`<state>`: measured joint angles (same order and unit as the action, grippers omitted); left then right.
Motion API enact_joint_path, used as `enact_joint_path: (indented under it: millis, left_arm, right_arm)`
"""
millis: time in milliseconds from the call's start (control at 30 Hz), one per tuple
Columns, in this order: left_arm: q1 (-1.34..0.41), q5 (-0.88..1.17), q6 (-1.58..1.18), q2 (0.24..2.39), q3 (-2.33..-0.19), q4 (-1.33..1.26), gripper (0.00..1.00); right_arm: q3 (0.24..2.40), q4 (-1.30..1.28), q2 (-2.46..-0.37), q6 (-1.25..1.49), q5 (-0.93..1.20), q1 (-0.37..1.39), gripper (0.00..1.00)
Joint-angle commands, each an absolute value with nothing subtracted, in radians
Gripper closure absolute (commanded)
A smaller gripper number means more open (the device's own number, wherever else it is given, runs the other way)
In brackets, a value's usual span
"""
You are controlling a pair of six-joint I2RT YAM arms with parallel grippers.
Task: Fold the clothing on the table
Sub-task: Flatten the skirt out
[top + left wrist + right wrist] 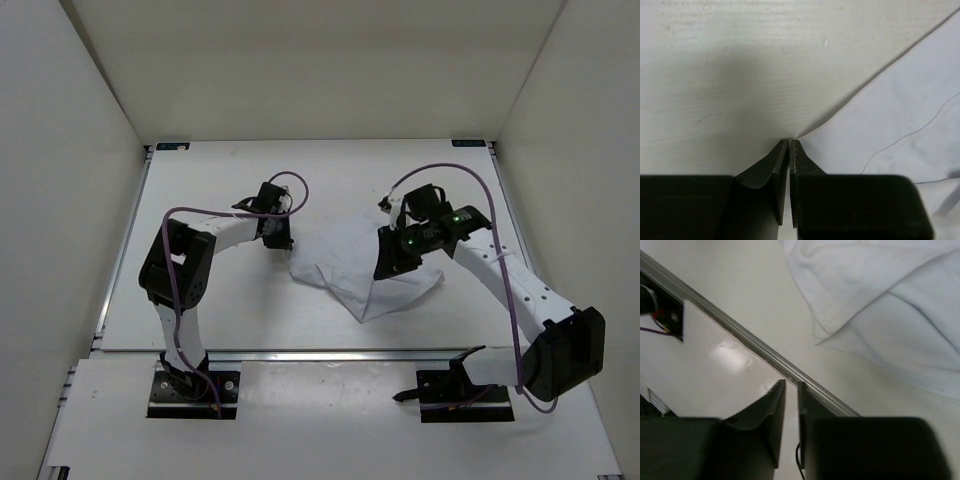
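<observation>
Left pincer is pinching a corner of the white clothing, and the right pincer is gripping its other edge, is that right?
The right pincer grips nothing. The right wrist view shows its jaws empty, with the clothing lying apart from them. The left pincer does pinch a corner.

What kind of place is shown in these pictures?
Probably a robot test cell: plain white walls enclose a rail-edged table, with a left arm and a right arm bolted at its near edge.

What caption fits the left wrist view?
Left gripper pinches a corner of the white clothing lying on the table.
</observation>
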<state>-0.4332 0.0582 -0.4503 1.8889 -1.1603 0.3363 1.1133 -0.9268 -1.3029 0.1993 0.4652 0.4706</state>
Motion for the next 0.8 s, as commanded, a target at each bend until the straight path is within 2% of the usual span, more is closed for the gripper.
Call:
enact_joint_path:
  millis: [0, 33, 67, 133, 167, 300, 367, 567, 767]
  left_arm:
    - [-0.434, 0.012, -0.411, 1.934, -1.204, 0.387, 0.81]
    - [-0.430, 0.008, -0.413, 1.942, -1.215, 0.396, 0.81]
    - [-0.425, 0.009, -0.413, 1.944, -1.215, 0.399, 0.79]
    - [-0.417, 0.015, -0.416, 1.934, -1.216, 0.399, 0.74]
    - [-0.420, 0.020, -0.417, 1.921, -1.213, 0.397, 0.71]
    - [-0.402, 0.008, -0.416, 1.870, -1.189, 0.422, 0.46]
    - [-0.402, 0.008, -0.428, 1.841, -1.171, 0.423, 0.41]
    - [-0.396, 0.057, -0.480, 1.779, -1.086, 0.374, 0.41]
    - [-0.388, 0.112, -0.540, 1.821, -1.077, 0.342, 0.42]
  right_arm:
    - [1.236, -0.977, -1.252, 0.190, 0.503, 0.430, 0.81]
    - [1.238, -0.953, -1.259, 0.192, 0.497, 0.425, 0.67]
    - [1.227, -0.910, -1.259, 0.187, 0.480, 0.411, 0.59]
    - [1.218, -0.855, -1.305, 0.161, 0.454, 0.385, 0.43]
    - [1.226, -0.818, -1.321, 0.160, 0.445, 0.377, 0.39]
    - [1.246, -0.663, -1.455, 0.117, 0.428, 0.312, 0.36]
    - [1.255, -0.594, -1.506, 0.089, 0.405, 0.276, 0.37]
    - [1.405, -0.525, -1.725, -0.049, 0.523, 0.164, 0.39]
    - [1.624, -0.538, -1.935, -0.171, 0.488, 0.195, 0.37]
